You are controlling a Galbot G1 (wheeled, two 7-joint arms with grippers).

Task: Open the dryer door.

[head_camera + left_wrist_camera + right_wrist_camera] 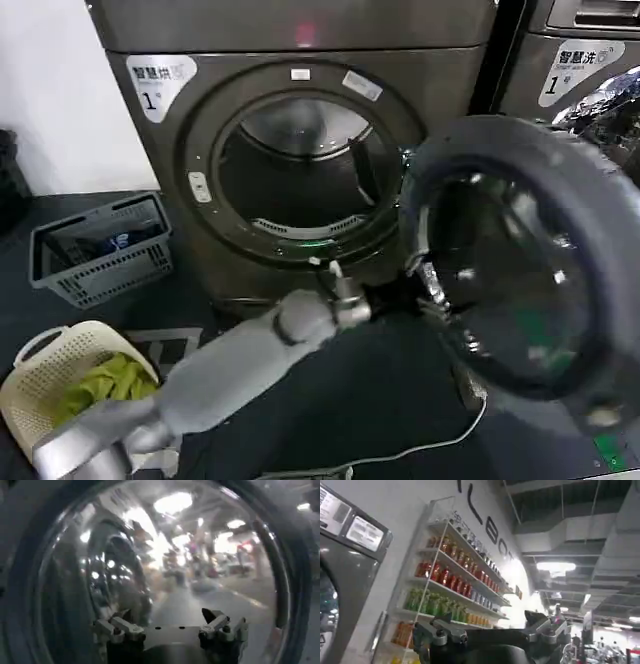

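Note:
The dryer [452,80], grey-brown with a white "1" label, shows its round drum opening [300,170] uncovered. The dryer door [520,140] stands swung out to the right, its grey inner ring and dark glass facing me. My left arm reaches from the lower left up to the door's near edge, where the left gripper [415,292] sits against the inner ring. In the left wrist view the left gripper [170,624] is open, with the door's bulging glass [175,555] close ahead and nothing between the fingers. The right gripper [490,626] is open and empty, held away from the door.
A grey laundry basket [100,250] stands on the floor left of the dryer. A cream basket [40,365] with green cloth sits nearer. A second machine [580,60] stands at the right. A white cable [430,445] runs over the dark floor. A shelf of bottles [450,585] is beside the right arm.

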